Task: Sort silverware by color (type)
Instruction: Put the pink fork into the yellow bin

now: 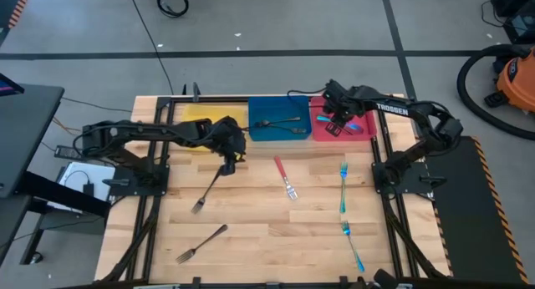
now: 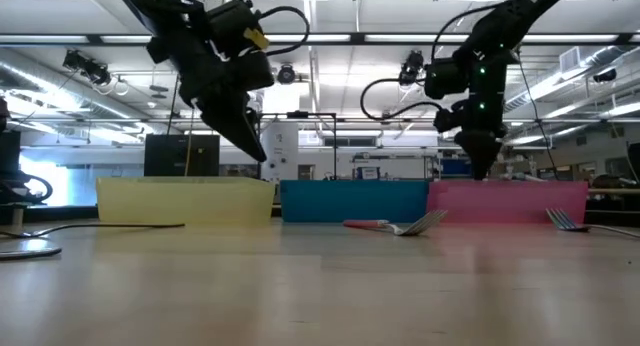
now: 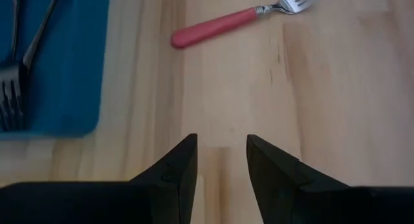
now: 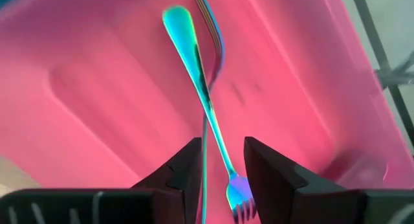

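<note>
1. Silverware lay spread out: grey forks (image 1: 201,243) at seven o'clock, teal forks (image 1: 343,187) at four, a red fork (image 1: 284,177) mid-table.
2. Each looked light, stiff and slick; I judged the mid-handle the best hold.
3. Left gripper (image 1: 227,159) hovered released at ten o'clock.
4. Right gripper (image 4: 220,160), released, hung over two teal forks in the red bin (image 1: 368,132) at one.

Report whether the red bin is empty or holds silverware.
Not empty: two teal forks lie crossed inside the red bin, under the open right gripper.
</note>
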Action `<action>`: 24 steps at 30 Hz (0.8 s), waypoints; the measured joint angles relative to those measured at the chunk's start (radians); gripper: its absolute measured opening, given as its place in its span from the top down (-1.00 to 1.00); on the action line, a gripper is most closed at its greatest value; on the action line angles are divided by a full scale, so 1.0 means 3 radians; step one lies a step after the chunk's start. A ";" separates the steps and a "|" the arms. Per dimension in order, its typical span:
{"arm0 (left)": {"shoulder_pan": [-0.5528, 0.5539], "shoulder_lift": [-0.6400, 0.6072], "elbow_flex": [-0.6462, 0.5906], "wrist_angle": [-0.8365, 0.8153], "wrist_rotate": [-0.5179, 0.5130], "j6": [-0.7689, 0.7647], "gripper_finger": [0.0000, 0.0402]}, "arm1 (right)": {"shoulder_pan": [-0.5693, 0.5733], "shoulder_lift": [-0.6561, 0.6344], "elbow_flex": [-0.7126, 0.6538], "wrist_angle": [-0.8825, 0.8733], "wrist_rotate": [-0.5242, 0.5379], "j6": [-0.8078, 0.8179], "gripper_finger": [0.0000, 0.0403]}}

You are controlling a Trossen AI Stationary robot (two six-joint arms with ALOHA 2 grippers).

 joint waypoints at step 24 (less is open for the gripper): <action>-0.0001 0.0813 0.1163 -0.0062 0.0102 0.1082 0.34 | 0.0171 0.0001 0.0106 -0.0005 0.0125 -0.0024 0.38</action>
